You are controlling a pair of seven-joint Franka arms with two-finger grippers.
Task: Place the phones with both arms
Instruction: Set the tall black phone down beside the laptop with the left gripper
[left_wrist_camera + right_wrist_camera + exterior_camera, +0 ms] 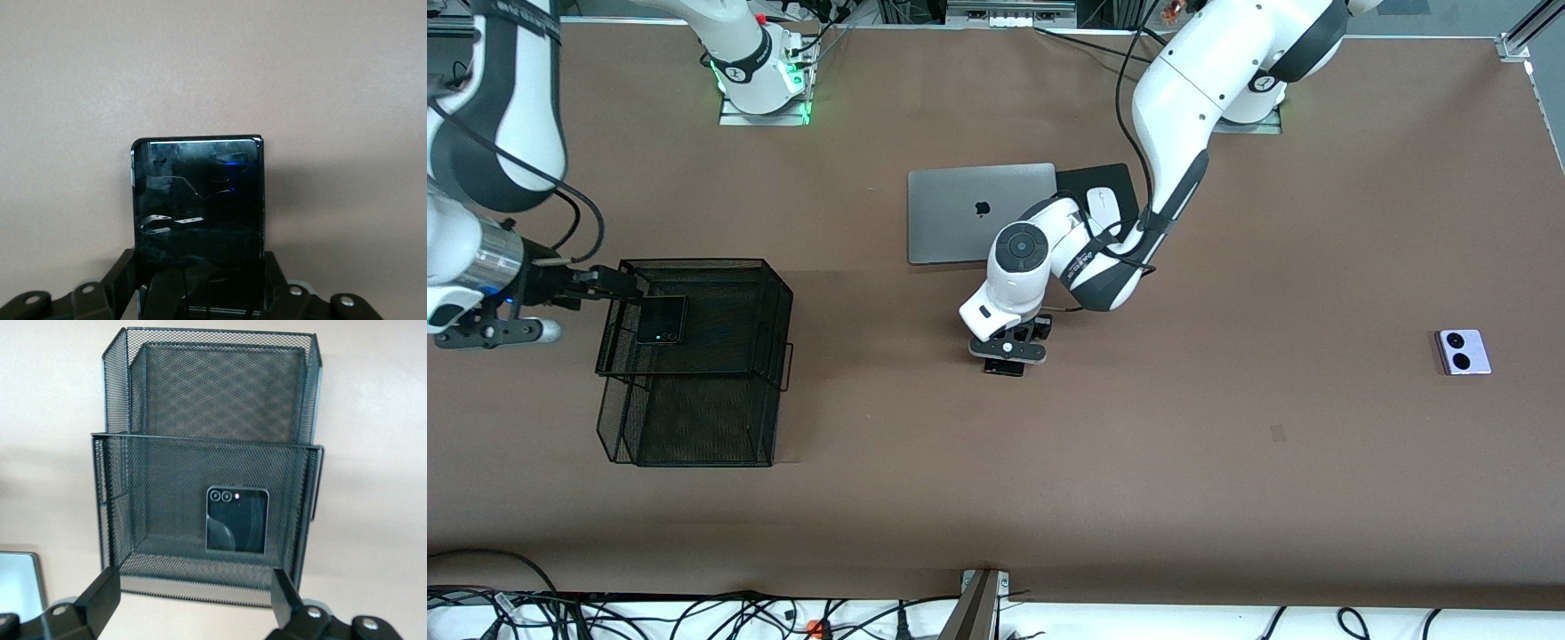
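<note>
We saw the left gripper low at mid-table, fingers set on either side of the slim black slab. The right gripper, spread wide, hung at the mesh basket, just beside the black flip phone inside. The lavender phone lay well apart from both.

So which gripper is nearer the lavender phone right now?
Left. The left gripper is mid-table, down on the slim black phone; the right gripper is at the mesh tray, toward the table's end away from the lavender phone.
</note>
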